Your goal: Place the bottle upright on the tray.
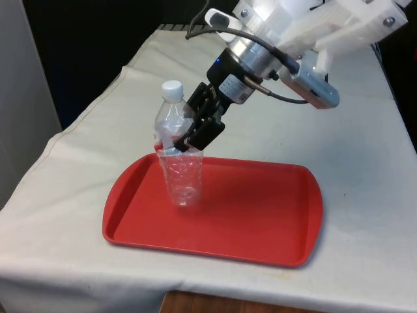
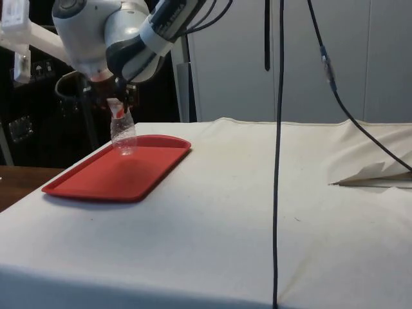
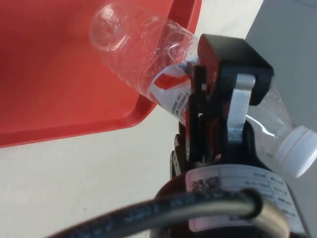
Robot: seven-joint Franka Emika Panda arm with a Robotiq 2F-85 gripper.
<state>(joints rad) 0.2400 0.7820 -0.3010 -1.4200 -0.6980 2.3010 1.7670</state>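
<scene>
Clear plastic is what the bottle is made of, and it has a white cap and a red and white label. It stands on the red tray, near the tray's far corner on the front view's left. Its bottom looks like it touches the tray floor, but I cannot be sure it rests flat.

The bottle's long line runs up and down, with the cap on top. It leans only a tiny bit.

The black gripper comes at the bottle from the side, on the front view's right. Its two fingers pinch the bottle around the label band, below the cap. In the wrist view the bottle passes right between them, so the grip is across the bottle, not along it.

I think the next move is to let go. The fingers should open sideways and pull away without bumping the bottle, or it could tip over, since it is light and empty.
</scene>
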